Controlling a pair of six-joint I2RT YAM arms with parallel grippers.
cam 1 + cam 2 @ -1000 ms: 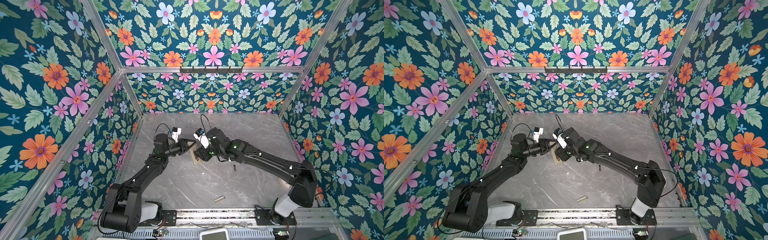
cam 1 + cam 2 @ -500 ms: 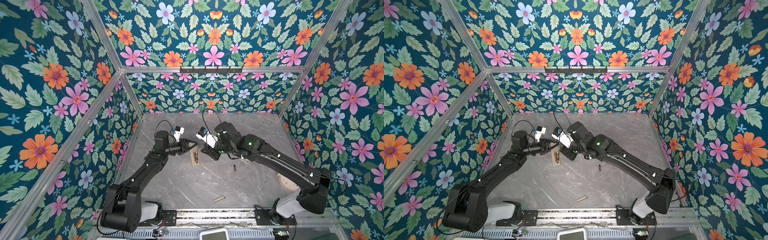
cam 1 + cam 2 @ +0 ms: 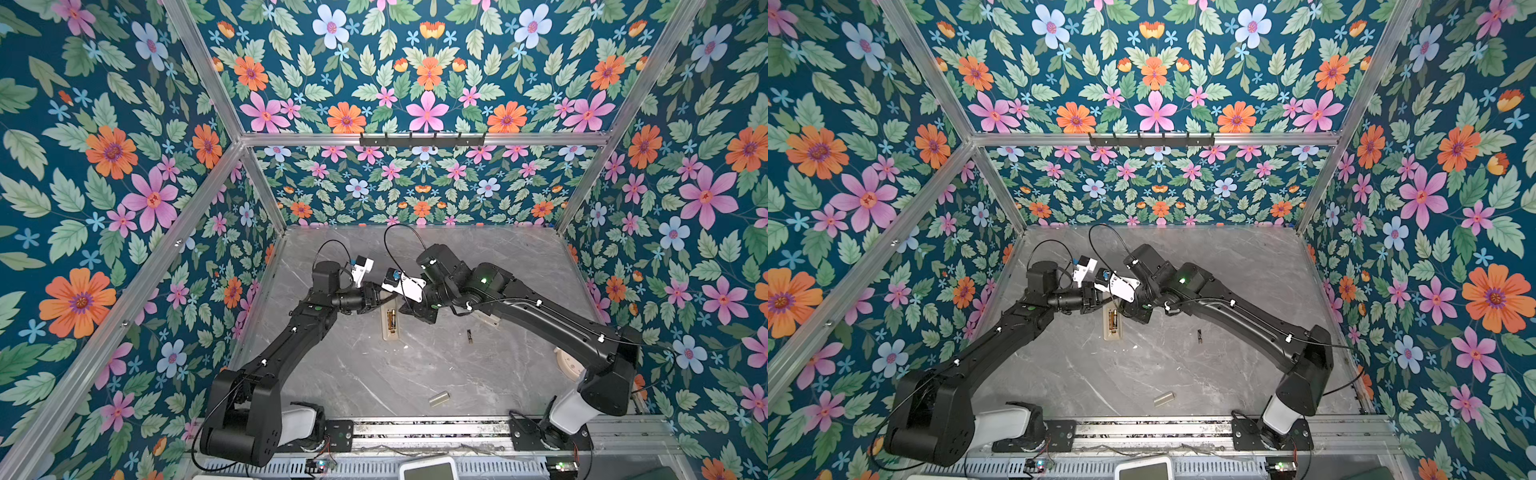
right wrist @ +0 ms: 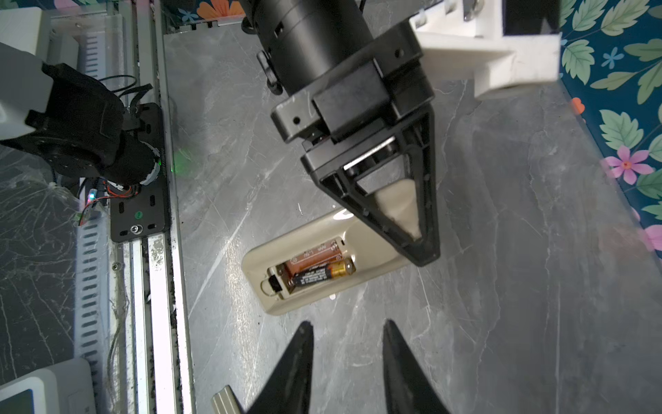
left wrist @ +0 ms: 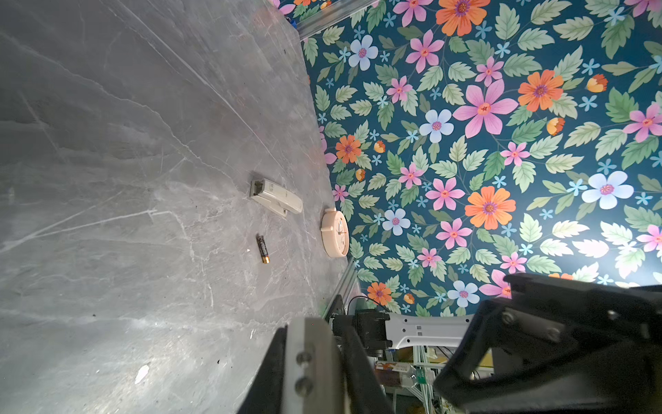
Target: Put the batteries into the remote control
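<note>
The grey marble table [image 3: 374, 374] carries everything but the remote control. The remote control [image 3: 390, 335] is held up off it, beige back up, with its battery bay uncovered. The left gripper [image 4: 424, 254] holds the remote's closed end. Its fingers are a little apart, with the remote between them. The right gripper [image 4: 346, 333] hangs just off the remote's long side, next to the bay, with its fingers [image 4: 301, 358] a little apart and nothing between them.

A round pink clock [image 5: 335, 233] stands well apart from the remote on the right arm's side, by the wall. A cream stepped block [image 5: 276, 197] lies on that same side, nearer the remote. A small beige cover [image 3: 439, 399] rests well apart from the remote, toward the arm bases.

The seated battery [image 4: 322, 274] fills one slot of the remote's bay, and the slot alongside is bare. The loose battery [image 3: 470, 336] lies on the table near the remote, just short of the block.
</note>
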